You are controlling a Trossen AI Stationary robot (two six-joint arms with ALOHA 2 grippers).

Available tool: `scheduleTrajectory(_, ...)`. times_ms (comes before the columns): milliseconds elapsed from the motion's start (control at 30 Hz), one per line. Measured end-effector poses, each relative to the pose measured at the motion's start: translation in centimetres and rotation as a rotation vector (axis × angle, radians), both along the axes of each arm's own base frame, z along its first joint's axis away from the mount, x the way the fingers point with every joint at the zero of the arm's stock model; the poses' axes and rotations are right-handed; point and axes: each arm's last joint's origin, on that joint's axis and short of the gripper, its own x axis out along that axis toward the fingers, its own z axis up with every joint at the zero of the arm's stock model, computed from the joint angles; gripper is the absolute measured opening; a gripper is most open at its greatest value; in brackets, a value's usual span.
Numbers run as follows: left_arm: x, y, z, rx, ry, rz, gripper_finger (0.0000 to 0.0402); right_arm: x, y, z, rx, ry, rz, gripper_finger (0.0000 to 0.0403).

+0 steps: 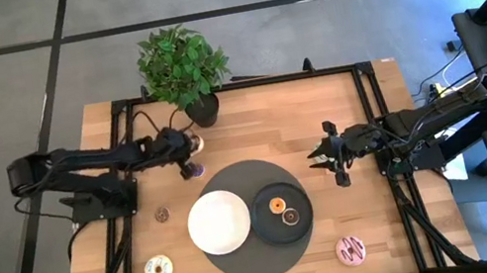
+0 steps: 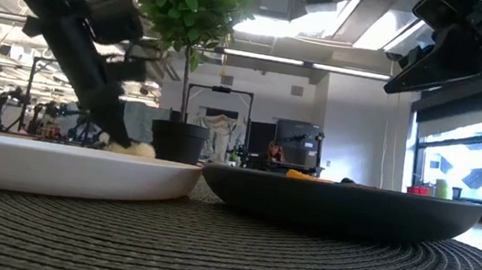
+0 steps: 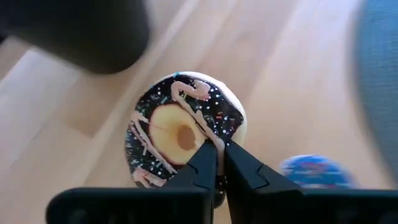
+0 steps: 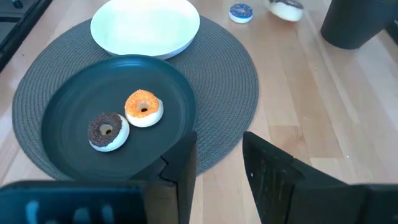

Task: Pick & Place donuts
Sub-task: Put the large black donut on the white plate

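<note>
My left gripper (image 1: 189,146) is at the table's far left, beside the plant pot (image 1: 203,111), shut on a dark-iced donut (image 3: 180,134) with pink drizzle and sprinkles. A small blue-purple donut (image 1: 192,170) lies just near of it. A tiny brown donut (image 1: 163,214), a white donut (image 1: 158,269) and a pink donut (image 1: 351,250) lie on the wood. An orange donut (image 4: 143,107) and a chocolate donut (image 4: 107,130) lie in the black plate (image 1: 264,223). My right gripper (image 1: 332,157) hovers open, right of the black plate. My left gripper pinches the dark-iced donut at the ring's near side (image 3: 217,132), one finger (image 3: 205,163) over the hole's edge and the other (image 3: 244,168) at the outer rim. The donut sits tilted in the hold, icing toward the camera. Whether it is clear of the table I cannot tell.
A round dark woven mat (image 1: 259,169) bears a white plate (image 1: 220,223) and the black plate. The potted plant (image 1: 178,63) stands at the far edge, close to my left gripper. Bare wood lies to the right of the mat and along the near edge.
</note>
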Motion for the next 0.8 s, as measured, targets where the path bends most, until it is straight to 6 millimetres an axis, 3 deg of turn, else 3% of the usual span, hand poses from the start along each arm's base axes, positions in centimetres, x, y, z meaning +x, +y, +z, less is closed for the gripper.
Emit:
scheduleTrajectory(233,1.2,-4.3,1.9,-0.024,-0.127,-0.136,0.0007,0.0,0.0,0.0,0.001,-0.005,0.000,0.0131)
scheduleTrajectory(567,4.4,-13.6,7.1,-0.010,-0.237,-0.374,0.0005,0.0,0.0,0.1,0.006,-0.008,-0.003,0.0131)
scheduleTrajectory(800,5.0,-18.5,6.0,0.037,-0.038,-0.330,0.0004,0.0,0.0,0.1,0.028,-0.009,-0.017,0.0131)
